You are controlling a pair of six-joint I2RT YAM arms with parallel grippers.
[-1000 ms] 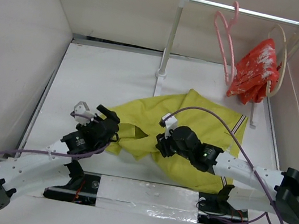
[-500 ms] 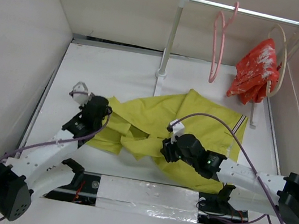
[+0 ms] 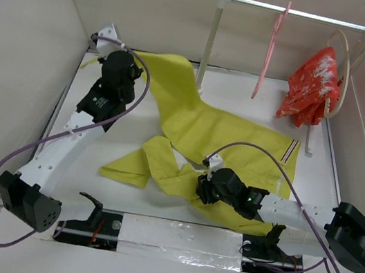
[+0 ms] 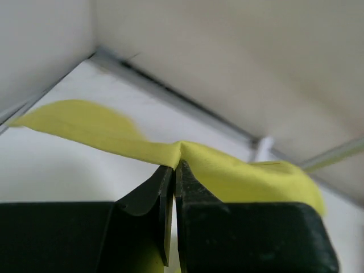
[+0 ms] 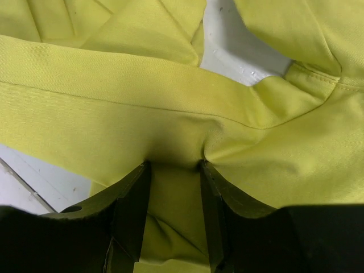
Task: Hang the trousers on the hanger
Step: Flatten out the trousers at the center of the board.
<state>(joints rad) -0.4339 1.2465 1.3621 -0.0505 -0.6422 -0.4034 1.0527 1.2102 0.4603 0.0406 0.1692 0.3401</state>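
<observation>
The mustard-yellow trousers [image 3: 225,133] lie spread across the table, with the striped waistband [image 3: 293,152] at the right. One leg is stretched toward the back left corner, where my left gripper [image 3: 134,59] is shut on its edge. In the left wrist view the jaws [image 4: 175,165] pinch a thin yellow fold [image 4: 239,176]. My right gripper [image 3: 204,186] sits low on the cloth near the front. Its fingers [image 5: 173,165] stand partly apart with the trousers [image 5: 142,96] loose between them. The pink hanger [image 3: 270,46] hangs bare on the rail, turned edge-on.
A white rail stand [image 3: 294,14] stands at the back right. At its right end a pale beige hanger [image 3: 343,58] carries a red patterned garment [image 3: 311,81]. White walls close in the left, back and right sides. The other trouser leg [image 3: 137,165] lies folded near the front.
My left gripper closed on a trouser leg and swung from the front left to the back left corner, drawing the leg out. The right gripper slid slightly nearer. The pink hanger swung edge-on.
</observation>
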